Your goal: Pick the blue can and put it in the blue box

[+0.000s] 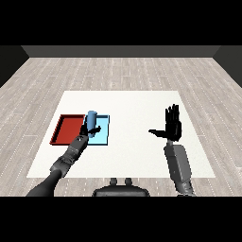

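Lowering is the step I judge to be in hand, so I read the scene from the big things down. Under both arms lies the white worktop (142,142). Beside my left robot hand (90,131), on its outer side, sits the red tray (66,128); directly beneath and just ahead of that hand is the light blue tray (103,136), touching the red one. The blue can (91,117) stands upright in the left robot hand, fingers curled round its lower part, over the blue tray's near-left portion. I cannot tell whether its base already touches the tray floor. To do this well I would keep the can vertical, ease it straight down inside the rim, and uncurl only once it rests. My right robot hand (173,125) hangs well apart, fingers spread straight, holding nothing.
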Controlling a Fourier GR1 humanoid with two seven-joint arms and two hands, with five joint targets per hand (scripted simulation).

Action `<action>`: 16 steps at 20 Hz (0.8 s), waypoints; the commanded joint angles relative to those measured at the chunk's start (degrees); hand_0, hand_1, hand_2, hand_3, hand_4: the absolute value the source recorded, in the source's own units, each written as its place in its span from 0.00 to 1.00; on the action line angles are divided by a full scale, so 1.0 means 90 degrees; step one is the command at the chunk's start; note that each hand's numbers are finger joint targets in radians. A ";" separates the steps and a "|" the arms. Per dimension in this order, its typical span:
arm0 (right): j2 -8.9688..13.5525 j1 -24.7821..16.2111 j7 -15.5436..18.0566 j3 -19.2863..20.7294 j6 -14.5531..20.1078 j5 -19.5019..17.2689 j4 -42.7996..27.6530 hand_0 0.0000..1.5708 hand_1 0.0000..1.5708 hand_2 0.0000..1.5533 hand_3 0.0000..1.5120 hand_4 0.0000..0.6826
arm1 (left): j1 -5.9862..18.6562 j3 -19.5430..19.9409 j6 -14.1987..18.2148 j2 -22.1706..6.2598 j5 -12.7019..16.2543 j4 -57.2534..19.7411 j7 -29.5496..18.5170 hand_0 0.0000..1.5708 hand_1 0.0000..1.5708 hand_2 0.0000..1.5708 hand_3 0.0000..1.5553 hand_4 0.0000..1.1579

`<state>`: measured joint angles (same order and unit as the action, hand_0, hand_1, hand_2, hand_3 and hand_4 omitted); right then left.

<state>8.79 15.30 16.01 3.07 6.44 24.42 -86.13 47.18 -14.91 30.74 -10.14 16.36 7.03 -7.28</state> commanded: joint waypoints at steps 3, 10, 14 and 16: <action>0.0012 0.0037 -0.0138 0.0117 -0.0040 0.0149 -0.0090 0.00 0.00 0.00 0.00 0.00 | -0.0553 0.0179 -0.0587 -0.0149 0.0022 -0.0495 -0.0404 0.58 0.58 0.57 0.52 0.77; -0.0190 -0.0112 0.0361 -0.0001 -0.0243 -0.0001 0.0185 0.00 0.00 0.00 0.00 0.00 | -0.0122 -0.0377 -0.0215 -0.0005 -0.0673 -0.0764 0.0198 0.00 0.00 0.00 0.00 0.08; 0.0030 -0.0010 -0.0064 0.0203 -0.0364 0.0334 -0.0168 0.00 0.00 0.00 0.00 0.00 | -0.0015 -0.0010 0.0541 -0.0154 -0.0391 -0.0563 -0.0294 0.00 0.00 0.00 0.00 0.00; -0.0170 0.0125 0.0367 0.0114 -0.0376 0.0128 0.0303 0.00 0.00 0.00 0.00 0.00 | -0.0008 0.0168 0.0697 0.0002 -0.0261 -0.0429 -0.0586 0.00 0.00 0.00 0.00 0.00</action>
<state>7.82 14.88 17.49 3.70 3.69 25.78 -86.05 47.31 -15.14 32.87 -9.52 12.99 2.91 -9.85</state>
